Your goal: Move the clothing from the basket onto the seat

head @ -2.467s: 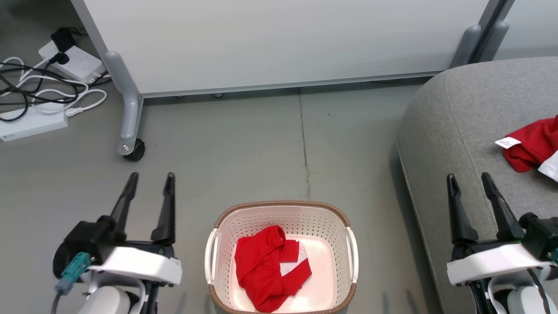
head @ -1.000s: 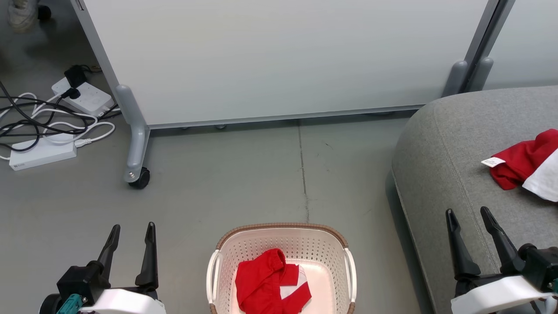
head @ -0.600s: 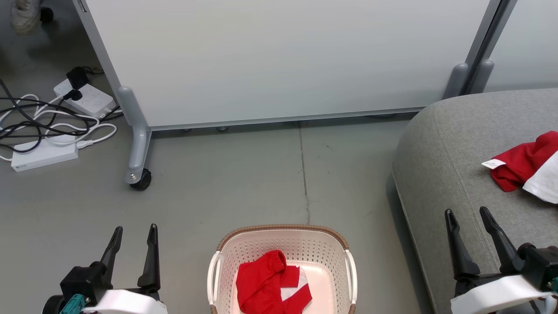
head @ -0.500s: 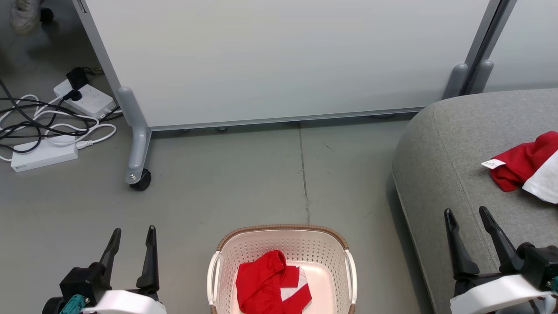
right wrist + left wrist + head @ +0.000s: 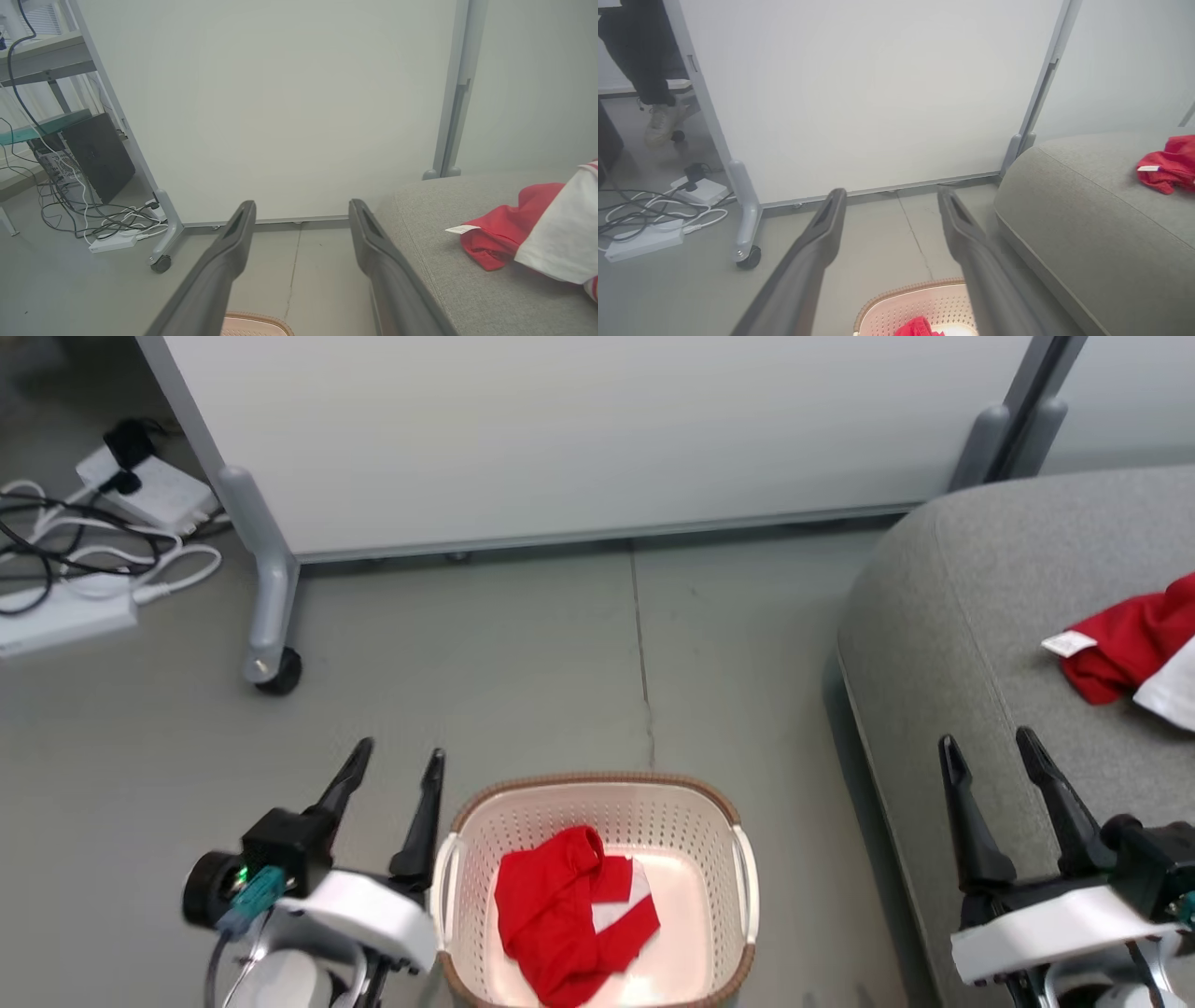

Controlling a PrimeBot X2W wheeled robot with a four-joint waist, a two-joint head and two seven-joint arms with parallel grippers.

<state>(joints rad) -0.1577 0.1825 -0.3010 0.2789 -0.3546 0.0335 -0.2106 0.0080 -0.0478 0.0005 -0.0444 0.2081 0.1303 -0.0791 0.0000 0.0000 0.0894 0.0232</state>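
Left end effector (image 5: 400, 750), wide and empty, had swung in beside the left rim of the cream perforated plastic basket (image 5: 597, 780), nearing the crumpled red fabric clothing (image 5: 551, 915) inside.

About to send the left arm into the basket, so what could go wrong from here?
1. The left gripper, open, hangs close to the left handle of the basket; a finger could catch the rim or handle and drag the basket.
2. The red clothing lies crumpled; a pinch may lift only a fold and drop it on the floor short of the seat.
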